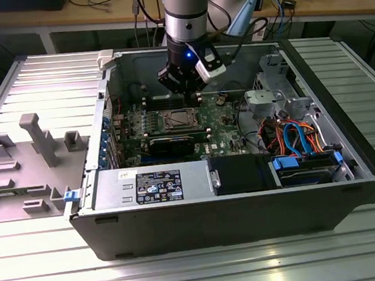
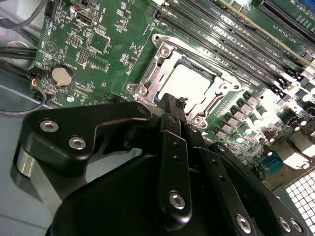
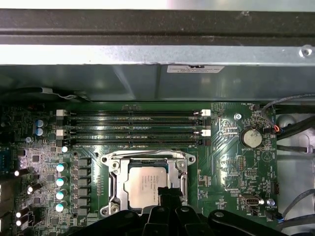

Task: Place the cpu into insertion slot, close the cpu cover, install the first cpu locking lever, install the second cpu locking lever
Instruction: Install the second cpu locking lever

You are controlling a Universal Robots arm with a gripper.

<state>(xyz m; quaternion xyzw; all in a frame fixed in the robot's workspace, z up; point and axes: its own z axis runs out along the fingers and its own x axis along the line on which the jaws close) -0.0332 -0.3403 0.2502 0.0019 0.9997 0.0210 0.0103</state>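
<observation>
Inside the socket, the cpu [image 3: 146,184] sits under the closed cpu cover [image 3: 113,184]. Gripper [image 2: 172,105] fingers together, empty, beside the socket edge; lever installation apparently under way.

Beneath the claw you see the green motherboard [image 1: 223,131] inside the open computer case [image 1: 248,208]. Memory slots [image 3: 133,127] run just beyond the claw, and a round coin battery [image 3: 251,137] sits off to one side. Nearer you, well apart from the claw, lies the power supply box [image 1: 153,184], with orange and blue cables [image 1: 294,136] toward the exterior view's right.
</observation>
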